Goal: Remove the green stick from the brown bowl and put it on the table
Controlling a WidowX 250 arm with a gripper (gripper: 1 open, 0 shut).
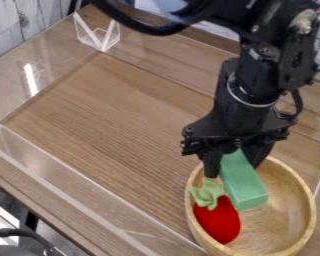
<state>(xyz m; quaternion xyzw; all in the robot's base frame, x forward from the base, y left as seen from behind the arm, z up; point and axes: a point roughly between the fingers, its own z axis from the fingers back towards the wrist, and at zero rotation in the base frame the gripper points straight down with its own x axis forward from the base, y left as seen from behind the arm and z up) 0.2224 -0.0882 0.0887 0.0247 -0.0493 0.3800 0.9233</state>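
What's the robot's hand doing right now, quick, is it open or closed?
The hand: closed on the top end of the green stick, over the brown bowl.
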